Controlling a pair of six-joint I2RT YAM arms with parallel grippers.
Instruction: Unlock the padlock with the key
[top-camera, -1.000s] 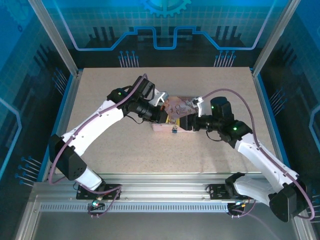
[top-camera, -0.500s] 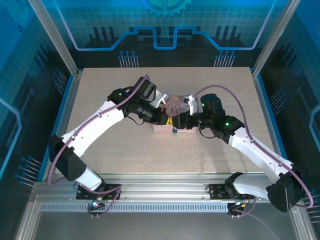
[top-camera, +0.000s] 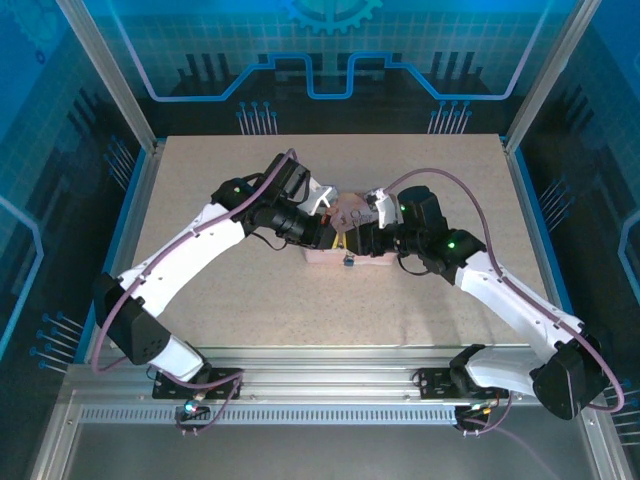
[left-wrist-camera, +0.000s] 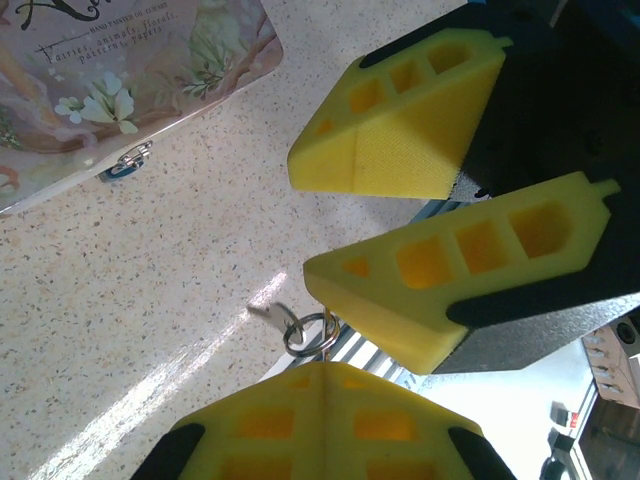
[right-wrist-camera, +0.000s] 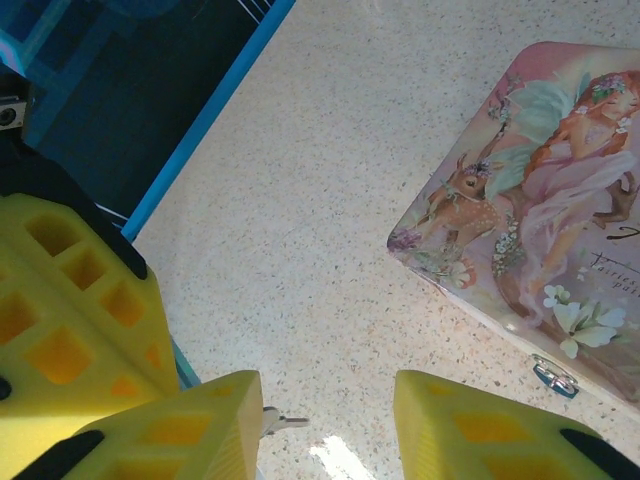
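In the left wrist view my left gripper (left-wrist-camera: 325, 368) is shut on a small metal ring (left-wrist-camera: 308, 335), and the thin grey key (left-wrist-camera: 272, 314) hangs from that ring above the table. My right gripper (right-wrist-camera: 330, 400) is open, with the key (right-wrist-camera: 287, 421) poking out beside its left finger. Its two yellow fingers (left-wrist-camera: 450, 290) sit just past the ring in the left wrist view. The tiny teal padlock (left-wrist-camera: 125, 160) (right-wrist-camera: 555, 378) hangs on the front edge of the pink tin box (left-wrist-camera: 120, 80) (right-wrist-camera: 540, 200). From above, both grippers meet over the tin (top-camera: 325, 256), with the padlock (top-camera: 348, 261) just below them.
The speckled beige table (top-camera: 420, 310) is bounded by blue-edged frame rails and clear walls. The two arms meet above the tin at the table's middle. Open tabletop lies in front of the tin and to both sides.
The right arm has moved slightly left, bringing its open gripper a little closer to the left gripper over the tin. The left arm has barely moved.
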